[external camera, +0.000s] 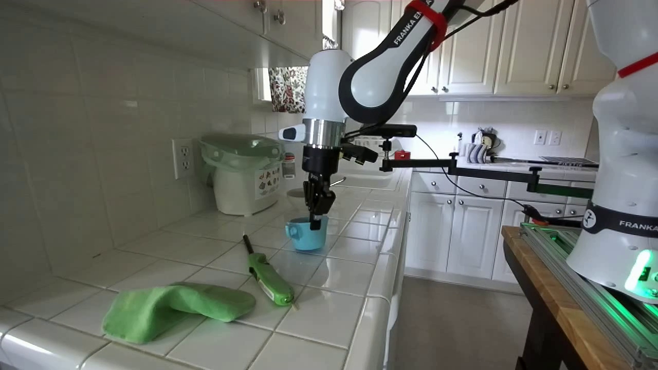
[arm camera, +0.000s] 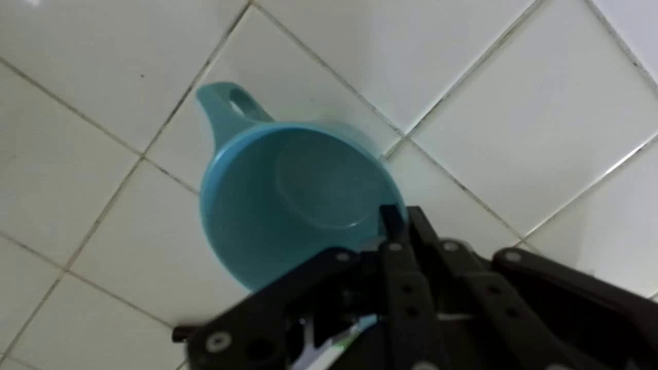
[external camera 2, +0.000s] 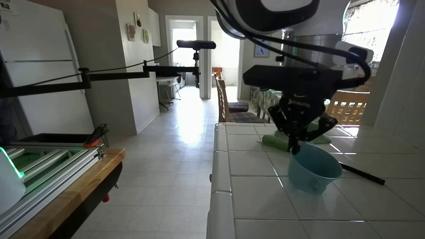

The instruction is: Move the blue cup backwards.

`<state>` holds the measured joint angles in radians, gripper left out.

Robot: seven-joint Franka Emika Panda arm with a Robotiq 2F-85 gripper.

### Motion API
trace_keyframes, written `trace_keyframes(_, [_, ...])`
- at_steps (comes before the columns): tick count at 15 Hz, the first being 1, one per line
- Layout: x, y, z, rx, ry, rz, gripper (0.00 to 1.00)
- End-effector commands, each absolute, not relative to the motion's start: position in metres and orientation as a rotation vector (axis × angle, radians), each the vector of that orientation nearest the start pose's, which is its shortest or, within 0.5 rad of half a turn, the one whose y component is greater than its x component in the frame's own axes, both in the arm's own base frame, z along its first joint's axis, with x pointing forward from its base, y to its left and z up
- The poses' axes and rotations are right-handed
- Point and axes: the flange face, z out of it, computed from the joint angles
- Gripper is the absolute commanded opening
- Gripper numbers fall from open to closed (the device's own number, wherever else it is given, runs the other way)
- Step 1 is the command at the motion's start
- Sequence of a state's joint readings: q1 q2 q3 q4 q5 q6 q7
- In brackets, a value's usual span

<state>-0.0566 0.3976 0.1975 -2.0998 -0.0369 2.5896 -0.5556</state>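
Observation:
The light-blue cup stands on the white tiled counter, in both exterior views. It looks slightly tilted in an exterior view. In the wrist view the cup is seen from above, hollow, with its handle at the upper left. My gripper is closed on the cup's rim, one finger inside and one outside, with the thin wall between them. The gripper points down in an exterior view, and its fingertips meet the cup's rim.
A green lighter with a black nozzle lies beside the cup. A green cloth lies near the counter's end. A white appliance with a green lid stands by the wall. The counter's edge runs along one side.

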Motion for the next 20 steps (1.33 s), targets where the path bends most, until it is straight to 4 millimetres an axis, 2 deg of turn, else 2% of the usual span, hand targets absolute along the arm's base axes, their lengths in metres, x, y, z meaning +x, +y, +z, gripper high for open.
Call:
trace_keyframes(1, [0.609, 0.07, 0.249, -2.887, -1.206, -0.19, 0.01])
trace_keyframes(4, [0.628, 0.066, 0.258, -2.885, -1.25, -0.214, 0.01])
trace_keyframes(8, [0.653, 0.071, 0.263, -2.872, -1.331, -0.215, 0.01])
trace_keyframes(17, [0.697, 0.069, 0.281, -2.942, -1.48, -0.231, 0.01])
trace_keyframes(20, [0.708, 0.069, 0.279, -2.959, -1.518, -0.241, 0.01])
